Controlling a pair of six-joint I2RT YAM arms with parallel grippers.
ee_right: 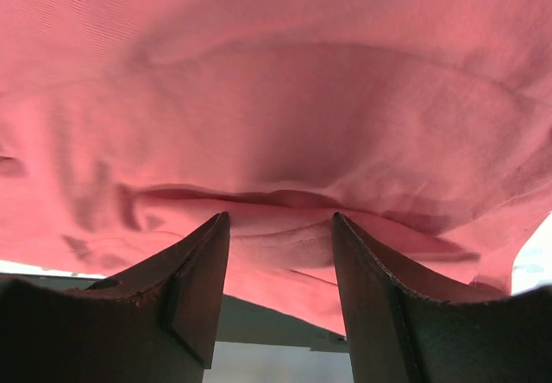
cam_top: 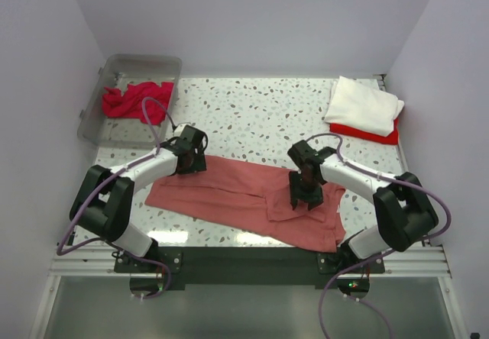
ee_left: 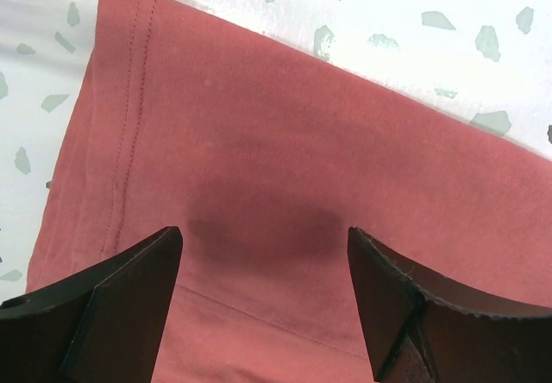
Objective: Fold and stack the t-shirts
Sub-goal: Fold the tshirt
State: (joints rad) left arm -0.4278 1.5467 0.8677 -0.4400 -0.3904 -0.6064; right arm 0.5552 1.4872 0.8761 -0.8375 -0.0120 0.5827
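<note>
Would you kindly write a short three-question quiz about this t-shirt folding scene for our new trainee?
1. True or false: the white t-shirt lies on top of the bright red t-shirt.
2. Where is the crimson t-shirt? A) in the clear bin B) on the white t-shirt C) between the arm bases
3. Name the t-shirt beneath the left tool and the right tool.
Key: 1 true; 2 A; 3 the coral-red t-shirt.
</note>
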